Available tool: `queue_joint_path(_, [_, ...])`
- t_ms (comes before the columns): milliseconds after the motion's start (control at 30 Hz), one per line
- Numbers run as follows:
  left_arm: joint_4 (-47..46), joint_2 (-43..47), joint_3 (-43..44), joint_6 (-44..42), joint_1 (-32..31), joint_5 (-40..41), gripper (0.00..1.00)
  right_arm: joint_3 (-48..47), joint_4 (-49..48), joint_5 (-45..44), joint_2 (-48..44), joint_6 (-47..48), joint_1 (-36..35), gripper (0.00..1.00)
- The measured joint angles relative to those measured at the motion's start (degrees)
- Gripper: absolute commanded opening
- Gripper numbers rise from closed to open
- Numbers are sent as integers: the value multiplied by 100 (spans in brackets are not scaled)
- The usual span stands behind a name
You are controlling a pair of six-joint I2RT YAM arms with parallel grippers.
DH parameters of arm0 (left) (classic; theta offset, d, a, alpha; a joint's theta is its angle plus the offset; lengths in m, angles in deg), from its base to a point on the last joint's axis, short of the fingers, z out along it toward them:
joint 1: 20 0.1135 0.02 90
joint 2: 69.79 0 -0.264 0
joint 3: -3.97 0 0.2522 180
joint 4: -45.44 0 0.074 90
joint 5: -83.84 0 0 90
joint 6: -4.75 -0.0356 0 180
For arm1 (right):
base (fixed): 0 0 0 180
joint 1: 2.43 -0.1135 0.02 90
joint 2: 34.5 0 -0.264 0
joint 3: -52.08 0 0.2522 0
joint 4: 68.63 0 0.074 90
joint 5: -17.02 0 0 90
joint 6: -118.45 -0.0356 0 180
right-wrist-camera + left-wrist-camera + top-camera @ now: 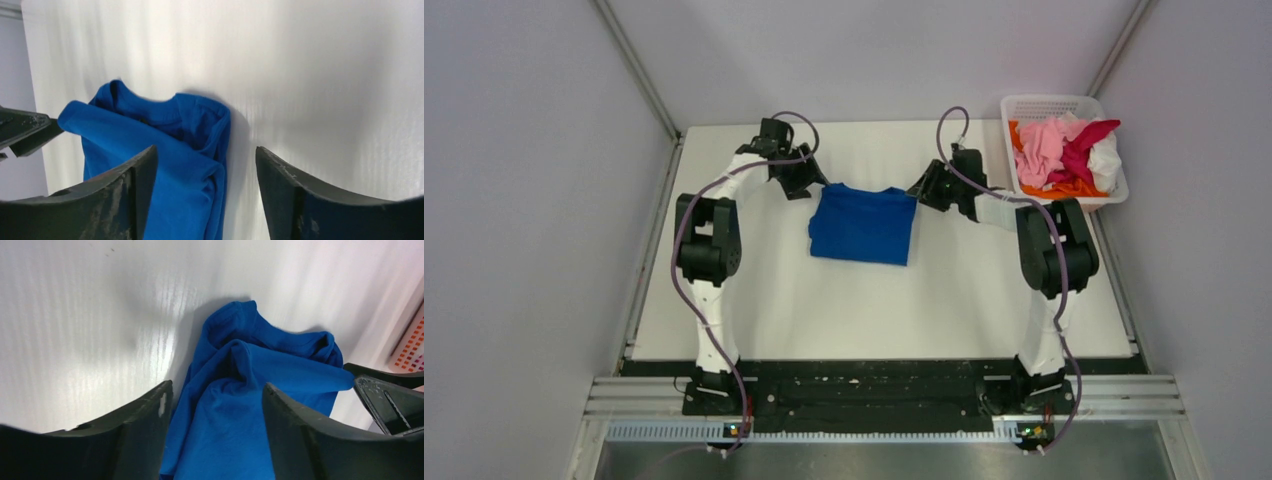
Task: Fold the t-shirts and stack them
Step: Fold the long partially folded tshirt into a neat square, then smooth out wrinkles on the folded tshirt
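Blue shirt [862, 224] is lying on the tabletop [874, 310], folded into a rough rectangle. It's about centered left to right and sits in the far half. The collar end points away from the arms, and the cloth is a bit bunched up along that far edge.

Left gripper [809, 185] is right at the shirt's far-left corner and right gripper [921, 192] is at the far-right corner, so they bracket the far edge from both sides.

Both have their jaws spread wide. From the left wrist cam the blue cloth runs up through the gap between the two fingers [125, 440], but nothing is squeezing it. From the right wrist cam the shirt sits under the left-hand finger and partway into the gap, and the other finger is over bare tabletop. So neither one is pinching anything, as far as I can see.

The other shirts [1064, 150] (pink, magenta, white, orange) are heaped in the basket [1049, 100] at the far right corner, well apart from the blue one.
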Motion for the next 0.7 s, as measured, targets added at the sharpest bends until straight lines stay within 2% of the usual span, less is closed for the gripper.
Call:
queue_joint_path(67, [-15, 15, 31, 17, 48, -9, 78, -136, 61, 13, 33, 107, 44, 90])
queue_joint_path(233, [-262, 361, -282, 37, 55, -225, 88, -151, 76, 68, -247, 245, 70, 92])
queue_joint_path(300, [-389, 734, -640, 33, -46, -391, 98, 151, -46, 232, -599, 247, 44, 93])
queue_joint_path(400, [-662, 1191, -1084, 35, -289, -671, 99, 708, -326, 713, -1193, 236, -66, 94])
queue_joint_path(500, [-935, 1331, -1217, 50, -595, -925, 99, 870, -678, 1198, -1342, 138, -229, 94])
queue_joint_path(567, [-1032, 1191, -1139, 61, -719, -1023, 98, 898, -822, 1423, -1322, 74, -295, 94])
queue_joint_path(700, [-1130, 304, -361, 70, -719, -940, 98, 774, -1117, 1681, -964, 46, -326, 94])
